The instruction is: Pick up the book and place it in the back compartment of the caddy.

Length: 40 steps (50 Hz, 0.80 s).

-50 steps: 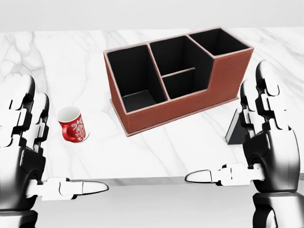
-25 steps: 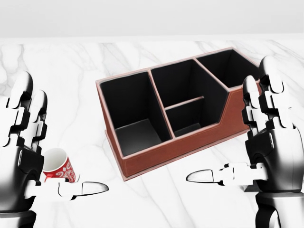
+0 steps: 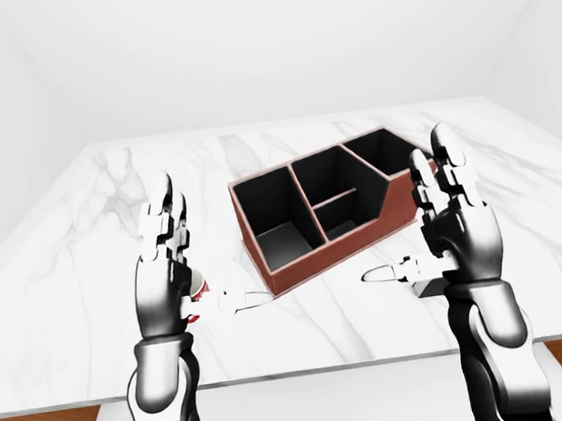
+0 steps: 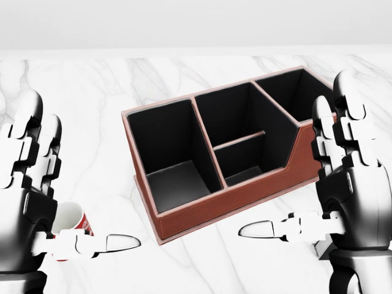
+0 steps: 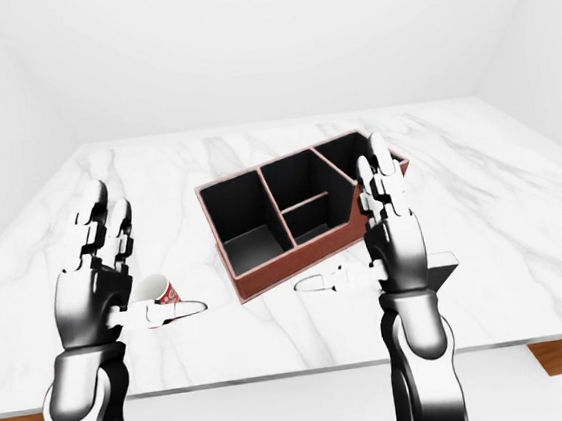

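The book [image 5: 444, 268] lay flat on the marble table [image 3: 84, 251], a dark slab mostly hidden behind the right hand [image 5: 393, 244], in front of the caddy's far right end. The right hand's fingers [image 4: 346, 116] stood spread and upright above it, thumb pointing left, holding nothing and not touching the book. The left hand [image 3: 164, 268] was likewise splayed and empty, beside a red mug [image 5: 155, 296]. The brown caddy [image 4: 226, 153] sat between the hands, all compartments empty. This looked like the approach; next, the right hand would need to drop and close on the book.
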{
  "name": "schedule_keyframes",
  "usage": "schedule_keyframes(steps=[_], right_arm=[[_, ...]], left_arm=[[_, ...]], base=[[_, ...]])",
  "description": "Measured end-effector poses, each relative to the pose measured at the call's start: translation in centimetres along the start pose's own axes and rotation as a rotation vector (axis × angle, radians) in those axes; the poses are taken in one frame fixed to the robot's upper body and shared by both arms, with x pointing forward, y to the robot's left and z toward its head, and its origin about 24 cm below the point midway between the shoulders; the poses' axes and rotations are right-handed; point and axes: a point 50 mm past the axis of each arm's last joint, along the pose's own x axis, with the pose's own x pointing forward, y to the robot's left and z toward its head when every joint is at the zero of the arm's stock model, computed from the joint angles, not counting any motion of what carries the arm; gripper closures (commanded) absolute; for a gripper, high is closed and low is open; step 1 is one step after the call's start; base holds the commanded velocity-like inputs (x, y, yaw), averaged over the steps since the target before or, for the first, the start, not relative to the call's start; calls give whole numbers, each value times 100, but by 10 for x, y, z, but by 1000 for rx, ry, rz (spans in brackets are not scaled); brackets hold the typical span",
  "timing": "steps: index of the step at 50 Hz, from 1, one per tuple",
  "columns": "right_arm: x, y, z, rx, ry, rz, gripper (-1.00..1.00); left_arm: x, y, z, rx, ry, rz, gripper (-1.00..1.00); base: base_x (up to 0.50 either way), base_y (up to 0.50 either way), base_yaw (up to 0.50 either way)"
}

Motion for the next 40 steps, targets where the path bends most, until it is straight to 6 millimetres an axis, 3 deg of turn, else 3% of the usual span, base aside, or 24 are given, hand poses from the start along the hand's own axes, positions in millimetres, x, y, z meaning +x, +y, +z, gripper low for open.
schedule_keyframes(steps=[8, 14, 40], right_arm=[[-1, 1, 3, 1, -11, 8, -100], [-2, 1, 4, 5, -16, 8, -100], [7, -1, 12, -55, -63, 1, -100]], left_arm=[[1, 0, 2, 2, -9, -6, -95], [1, 1, 4, 4, -18, -8, -95], [8, 11, 16, 61, -85, -34, -95]], base=[[2, 0, 0], [43, -6, 0], [0, 0, 0]])
